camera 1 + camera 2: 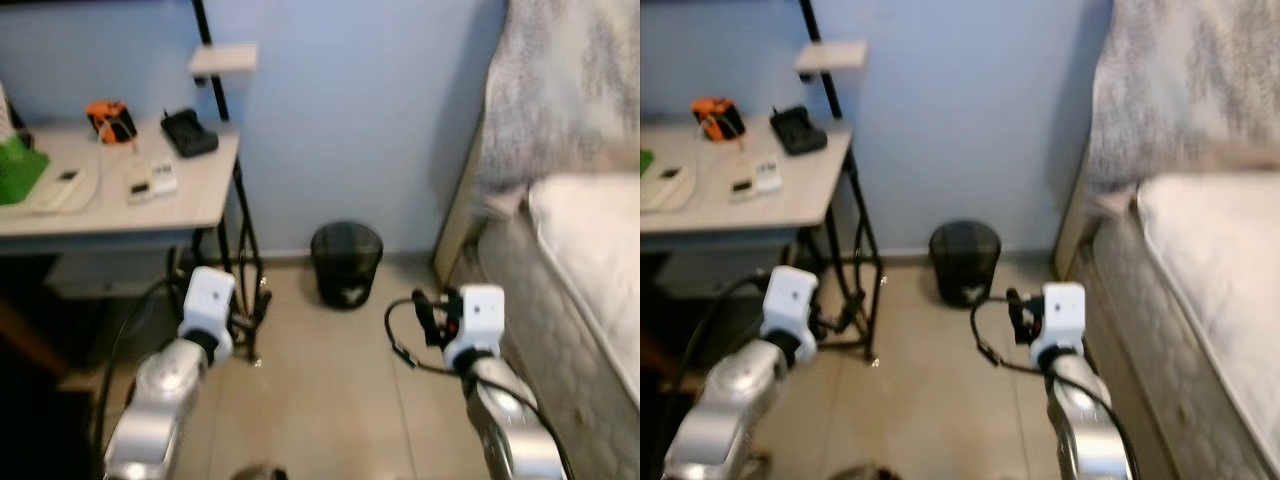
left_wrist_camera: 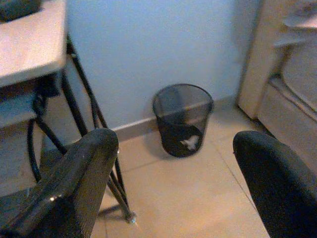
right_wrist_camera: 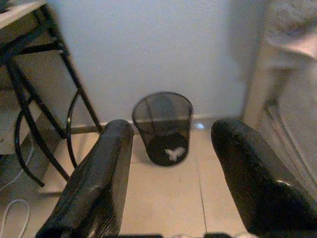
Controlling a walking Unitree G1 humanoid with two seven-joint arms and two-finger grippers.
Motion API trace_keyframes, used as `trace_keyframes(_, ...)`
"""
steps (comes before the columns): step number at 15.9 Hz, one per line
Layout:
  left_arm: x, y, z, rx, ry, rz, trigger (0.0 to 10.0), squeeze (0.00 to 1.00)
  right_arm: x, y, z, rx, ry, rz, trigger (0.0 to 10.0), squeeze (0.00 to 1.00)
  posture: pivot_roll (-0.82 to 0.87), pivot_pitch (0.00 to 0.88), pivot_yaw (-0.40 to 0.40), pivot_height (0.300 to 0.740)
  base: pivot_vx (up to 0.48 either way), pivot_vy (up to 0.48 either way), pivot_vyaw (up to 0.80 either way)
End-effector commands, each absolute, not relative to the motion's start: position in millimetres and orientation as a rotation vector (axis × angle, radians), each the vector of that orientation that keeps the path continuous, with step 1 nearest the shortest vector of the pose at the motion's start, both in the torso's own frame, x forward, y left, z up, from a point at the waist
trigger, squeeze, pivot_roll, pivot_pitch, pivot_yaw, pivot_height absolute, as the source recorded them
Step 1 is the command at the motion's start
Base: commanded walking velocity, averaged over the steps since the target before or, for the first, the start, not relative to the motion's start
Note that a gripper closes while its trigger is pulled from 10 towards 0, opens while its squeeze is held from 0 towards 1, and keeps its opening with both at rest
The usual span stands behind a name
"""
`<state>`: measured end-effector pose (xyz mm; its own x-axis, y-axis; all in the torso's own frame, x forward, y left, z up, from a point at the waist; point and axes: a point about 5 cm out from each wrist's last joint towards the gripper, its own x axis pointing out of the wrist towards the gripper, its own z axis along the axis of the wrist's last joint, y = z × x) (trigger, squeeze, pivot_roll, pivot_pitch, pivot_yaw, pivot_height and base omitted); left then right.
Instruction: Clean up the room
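— Both grippers, left gripper (image 2: 173, 183) and right gripper (image 3: 171, 173), hang low with fingers spread wide, holding nothing.

— And the bin?

— Ahead of both, the black mesh wastebasket (image 1: 346, 262) stands against the blue wall (image 1: 350, 110), between desk (image 1: 120, 205) and bed (image 1: 590, 260), a white scrap inside.

Dim, bluish light is filling the room, and both head views are looking soft and slightly smeared. Under the desk (image 1: 120, 215) deep shadow is pooling. Beside it, the bin (image 2: 183, 119) is showing sharper, while the near black fingers (image 2: 74, 183) are blurring.
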<state>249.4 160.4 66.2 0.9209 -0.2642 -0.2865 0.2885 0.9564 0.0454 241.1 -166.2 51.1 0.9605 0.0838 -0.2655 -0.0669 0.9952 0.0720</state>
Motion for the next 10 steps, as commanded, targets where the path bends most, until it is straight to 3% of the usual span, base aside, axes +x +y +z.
trace_keyframes(1,254,164,73,0.099,0.245,-0.279,10.0,0.0,242,-169,52,0.092,0.27,0.055,10.0,0.0,-0.06,0.0,0.04,0.74,0.0,0.0,-0.78)
trace_keyframes(10,247,172,63,0.108,0.249,-0.211,10.0,0.0,238,-178,51,0.031,0.269,0.059,10.0,0.0,-0.06,0.0,0.019,0.74,0.0,0.0,-0.78)
